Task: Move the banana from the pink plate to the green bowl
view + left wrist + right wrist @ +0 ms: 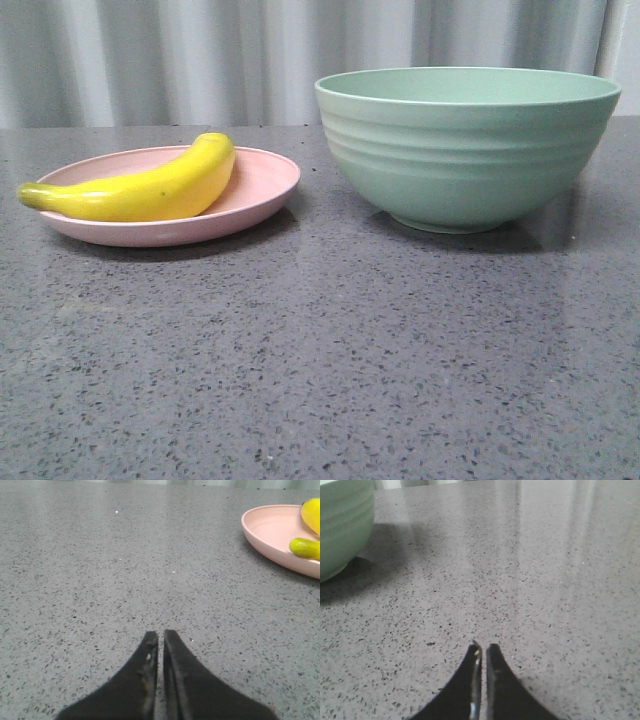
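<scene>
Two dishes stood apart on a grey speckled surface (320, 360) before a pale curtain (200, 50). The banana (140, 185) lay on the plate (255, 195), the bowl (465, 145) to its right. Both hands rested low over bare surface, clenched and holding nothing: the left hand (161, 639) near the plate, the right hand (482, 650) near the bowl.

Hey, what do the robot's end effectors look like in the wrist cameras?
Both look alike. The left end effector and the right end effector each show two black fingers that broaden toward the camera and taper to narrow tips. The surfaces look matte, with slight scuffing along the inner edges. No cables, markings or arm links are visible.
</scene>
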Available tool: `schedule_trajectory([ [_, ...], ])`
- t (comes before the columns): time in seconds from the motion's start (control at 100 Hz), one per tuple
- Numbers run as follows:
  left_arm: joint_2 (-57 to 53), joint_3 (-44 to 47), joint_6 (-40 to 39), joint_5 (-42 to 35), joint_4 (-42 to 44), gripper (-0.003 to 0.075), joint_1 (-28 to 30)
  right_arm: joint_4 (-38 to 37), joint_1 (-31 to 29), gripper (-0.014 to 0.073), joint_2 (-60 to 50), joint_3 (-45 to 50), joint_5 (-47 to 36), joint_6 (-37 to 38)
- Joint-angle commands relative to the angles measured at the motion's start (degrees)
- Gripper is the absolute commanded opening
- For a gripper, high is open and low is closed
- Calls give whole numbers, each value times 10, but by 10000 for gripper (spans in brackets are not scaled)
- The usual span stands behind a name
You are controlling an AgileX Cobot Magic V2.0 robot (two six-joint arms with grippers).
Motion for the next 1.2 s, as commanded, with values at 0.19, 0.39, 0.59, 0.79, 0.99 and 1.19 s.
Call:
schedule_trajectory([
  [0.19,-19,15,-6,-18,-6,-19,2,-10,-2,-76,-11,16,-14,-6],
  [0.39,-19,15,-6,-18,-6,-19,2,-10,-2,-76,-11,16,-14,-6],
  [0.59,-19,15,-5,-33,10,-19,2,-10,-2,-76,-11,16,-14,-6],
  [0.79,-19,15,-5,-142,15,-19,2,-13,-2,-76,-11,16,-14,-6],
  [0.99,-19,15,-5,-155,15,-19,2,-37,-2,-76,-11,16,-25,-6],
  [1.19,-19,15,-5,-156,15,-19,2,-37,-2,-76,-11,16,-93,-6],
])
